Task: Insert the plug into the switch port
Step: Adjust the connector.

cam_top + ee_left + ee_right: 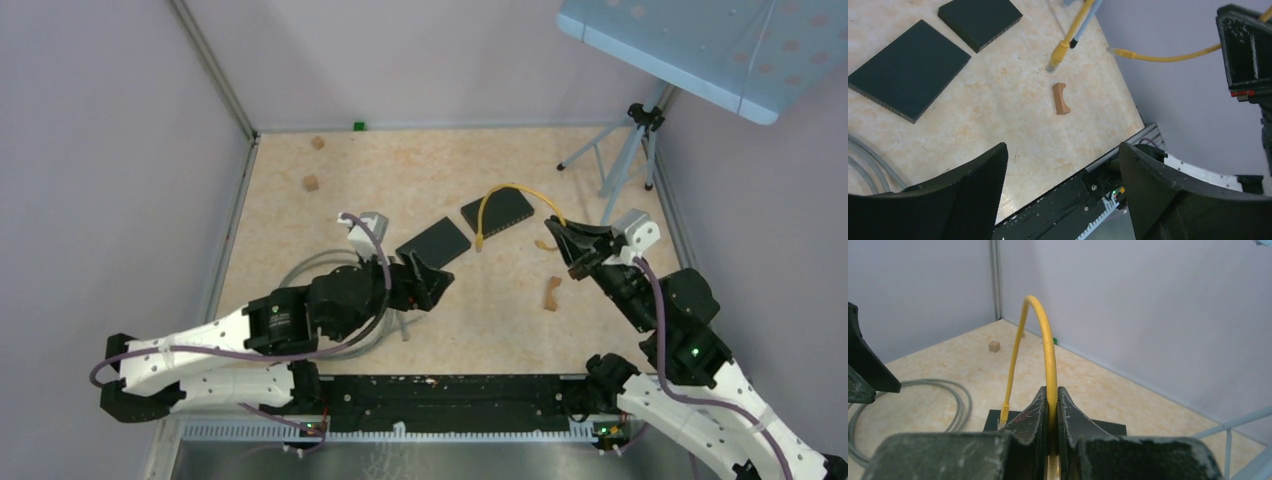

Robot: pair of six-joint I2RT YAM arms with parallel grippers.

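A yellow network cable [512, 189] arcs over the far black box [497, 210]. Its free plug [480, 240] hangs just above the table, between that box and a second black box [433, 242]; I can make out small ports on the far box only. My right gripper [560, 235] is shut on the cable, which runs up between its fingers in the right wrist view [1052, 395]; the plug [1004, 412] dangles by the box's near corner. A short tail with the other end [1120, 51] sticks out. My left gripper [437, 281] is open and empty, near the second box [908, 70].
A grey cable coil [320, 270] lies under the left arm. A brown wooden piece [552, 293] lies in front of the right gripper, with small wooden cubes [311, 183] at the back left. A tripod [625, 150] stands at the back right. The black base rail [450, 400] runs along the near edge.
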